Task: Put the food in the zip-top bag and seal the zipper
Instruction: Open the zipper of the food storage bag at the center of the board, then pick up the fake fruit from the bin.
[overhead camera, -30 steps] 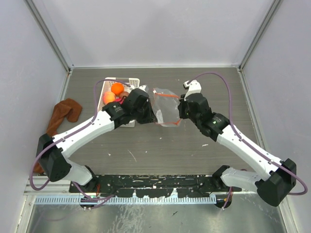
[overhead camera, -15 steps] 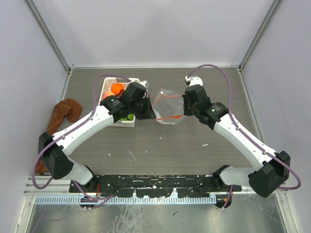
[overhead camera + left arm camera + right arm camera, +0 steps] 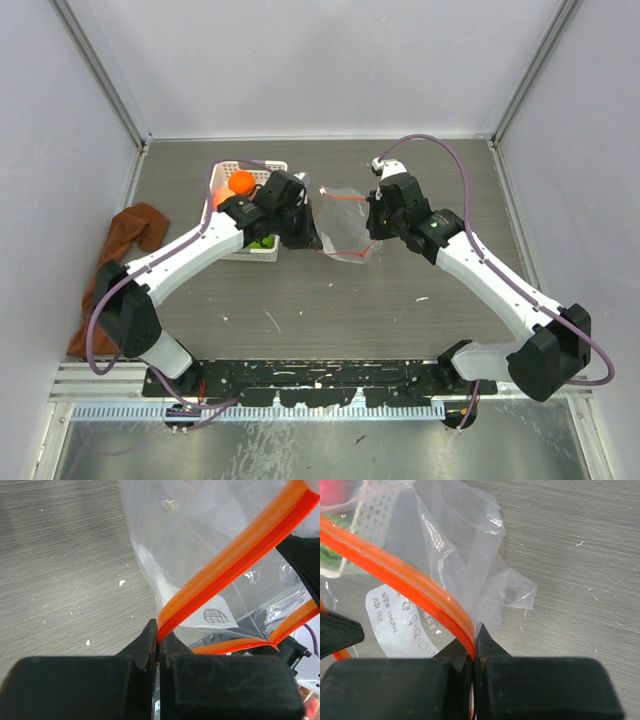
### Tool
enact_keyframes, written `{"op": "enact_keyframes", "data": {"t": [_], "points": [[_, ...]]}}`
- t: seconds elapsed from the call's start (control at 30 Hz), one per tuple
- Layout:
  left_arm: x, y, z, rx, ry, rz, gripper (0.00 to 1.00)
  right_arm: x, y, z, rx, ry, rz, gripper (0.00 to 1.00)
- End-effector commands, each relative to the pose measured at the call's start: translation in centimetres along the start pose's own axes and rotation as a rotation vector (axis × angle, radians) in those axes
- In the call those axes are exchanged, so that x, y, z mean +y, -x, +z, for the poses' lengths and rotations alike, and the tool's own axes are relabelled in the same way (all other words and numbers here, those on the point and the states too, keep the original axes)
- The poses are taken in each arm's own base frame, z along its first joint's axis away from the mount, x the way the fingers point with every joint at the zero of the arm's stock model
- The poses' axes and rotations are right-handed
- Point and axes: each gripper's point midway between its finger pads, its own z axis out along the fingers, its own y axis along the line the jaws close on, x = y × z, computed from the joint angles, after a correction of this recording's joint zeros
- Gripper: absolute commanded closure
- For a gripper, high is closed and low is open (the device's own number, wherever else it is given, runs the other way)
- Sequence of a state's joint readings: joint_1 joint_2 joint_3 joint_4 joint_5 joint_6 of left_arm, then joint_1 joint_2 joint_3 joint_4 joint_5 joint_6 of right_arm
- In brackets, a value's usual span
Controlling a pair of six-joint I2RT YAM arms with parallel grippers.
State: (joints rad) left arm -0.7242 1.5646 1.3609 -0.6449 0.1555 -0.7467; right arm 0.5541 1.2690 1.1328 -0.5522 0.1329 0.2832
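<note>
The zip-top bag (image 3: pixel 345 225) is thin clear plastic, glossy and crinkled; its zipper (image 3: pixel 235 560) is smooth, shiny orange-red plastic. The table (image 3: pixel 400 290) is matt grey wood-grain, finely scratched and flecked. The basket (image 3: pixel 268 166) is white slotted plastic, and the rag (image 3: pixel 130 232) is soft, matt brown cloth.

White printed label (image 3: pixel 404 616) on the zip-top bag (image 3: pixel 465 540), its lettering partly legible

Open zip-top bag (image 3: pixel 345 215) mouth; basket (image 3: pixel 262 164) (left) crowds left tool (image 3: pixel 158 645).
</note>
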Motion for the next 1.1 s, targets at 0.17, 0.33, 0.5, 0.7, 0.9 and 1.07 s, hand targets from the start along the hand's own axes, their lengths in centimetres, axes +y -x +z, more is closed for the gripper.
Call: {"op": "enact_keyframes", "data": {"t": [0.17, 0.33, 0.5, 0.7, 0.9, 1.07], "points": [[-0.9, 1.4, -1.8, -0.091, -0.074, -0.014, 0.77, 0.8, 1.4, -1.1, -0.052, 0.030, 0.013, 1.00], [-1.4, 1.8, -2.4, -0.120, -0.104, -0.010, 0.56, 0.7, 1.2, -1.0, -0.039, -0.012, 0.044, 1.00], [-1.4, 2.2, -3.4, -0.145, -0.114, -0.010, 0.40, -0.5, 1.1, -1.0, -0.035, -0.133, 0.027, 1.00], [-0.5, 3.1, -5.0, -0.195, -0.100, 0.007, 0.26, -1.3, 1.5, -1.7, -0.057, -0.257, -0.002, 1.00], [4.0, 5.0, -6.2, -0.250, 0.035, -0.015, 0.21, -1.7, 1.9, -2.3, -0.069, -0.334, -0.035, 1.00], [8.5, 6.2, -6.6, -0.266, 0.171, -0.044, 0.20, -1.7, 2.0, -2.2, -0.071, -0.368, -0.057, 1.00]]}}
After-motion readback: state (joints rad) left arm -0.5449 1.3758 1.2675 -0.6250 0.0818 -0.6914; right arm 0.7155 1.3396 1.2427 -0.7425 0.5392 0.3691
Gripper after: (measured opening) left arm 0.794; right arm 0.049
